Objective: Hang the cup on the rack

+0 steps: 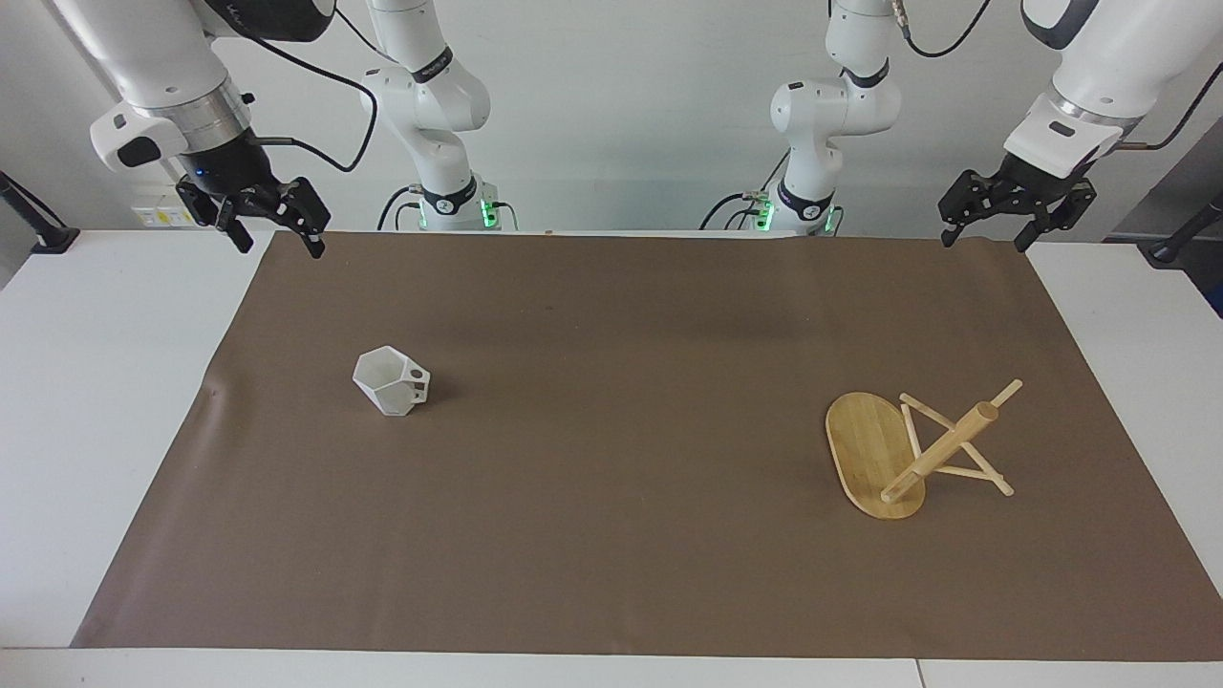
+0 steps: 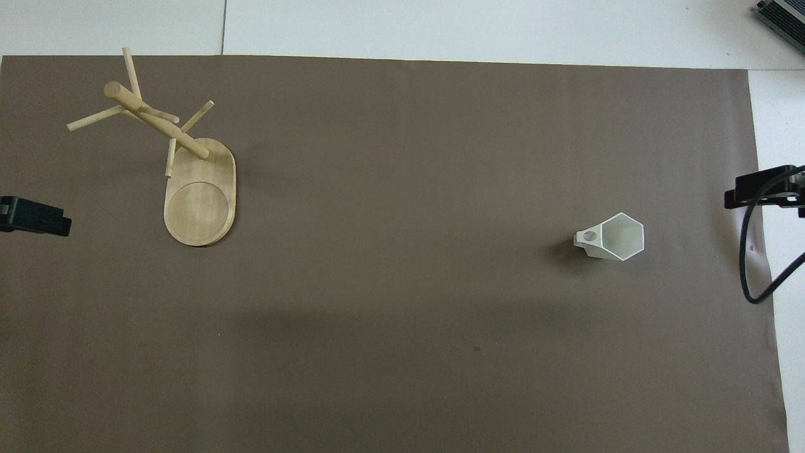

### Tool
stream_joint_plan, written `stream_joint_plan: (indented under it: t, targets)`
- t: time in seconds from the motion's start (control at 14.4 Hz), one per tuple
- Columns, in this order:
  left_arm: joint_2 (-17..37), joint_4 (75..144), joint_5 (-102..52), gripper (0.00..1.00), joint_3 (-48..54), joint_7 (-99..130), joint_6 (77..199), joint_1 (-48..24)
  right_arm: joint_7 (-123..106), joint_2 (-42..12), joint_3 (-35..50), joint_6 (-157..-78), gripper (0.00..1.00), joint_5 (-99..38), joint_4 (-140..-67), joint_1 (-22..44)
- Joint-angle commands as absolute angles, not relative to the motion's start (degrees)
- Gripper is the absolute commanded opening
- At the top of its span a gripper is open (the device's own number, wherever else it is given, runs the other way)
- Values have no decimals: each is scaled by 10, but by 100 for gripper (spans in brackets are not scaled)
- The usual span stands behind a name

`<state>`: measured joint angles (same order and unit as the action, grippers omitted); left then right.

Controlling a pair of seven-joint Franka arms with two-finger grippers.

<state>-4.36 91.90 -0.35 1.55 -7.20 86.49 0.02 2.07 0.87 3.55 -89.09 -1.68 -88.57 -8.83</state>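
The white faceted cup (image 1: pixel 392 382) (image 2: pixel 613 238) stands on the brown mat toward the right arm's end, mouth up, its pierced handle pointing toward the rack. The bamboo rack (image 1: pixel 889 449) (image 2: pixel 188 182) stands on its oval base toward the left arm's end, with thin pegs crossing its post. My right gripper (image 1: pixel 279 239) hangs open in the air over the middle of the mat's edge at its own end, well away from the cup. My left gripper (image 1: pixel 984 239) hangs open over the middle of the mat's opposite edge, apart from the rack. Both hold nothing.
A brown mat (image 1: pixel 611 535) covers most of the white table (image 1: pixel 96 382). A black cable (image 2: pixel 755 264) loops down from the right arm at the mat's edge. Nothing lies between cup and rack.
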Motion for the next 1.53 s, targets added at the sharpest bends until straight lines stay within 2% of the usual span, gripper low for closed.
stream_joint_plan:
  t: [0.0,0.63,1.46]
  targets:
    - [-61,936,3,100,18,-76,861,6,19,17,39,-902,100,-28,-895,-92]
    - [-61,936,3,100,19,-76,861,6,3,33,39,-906,100,-28,-926,-92]
    - [-61,936,3,100,19,-76,861,6,3,33,38,-903,100,-28,-925,-93]
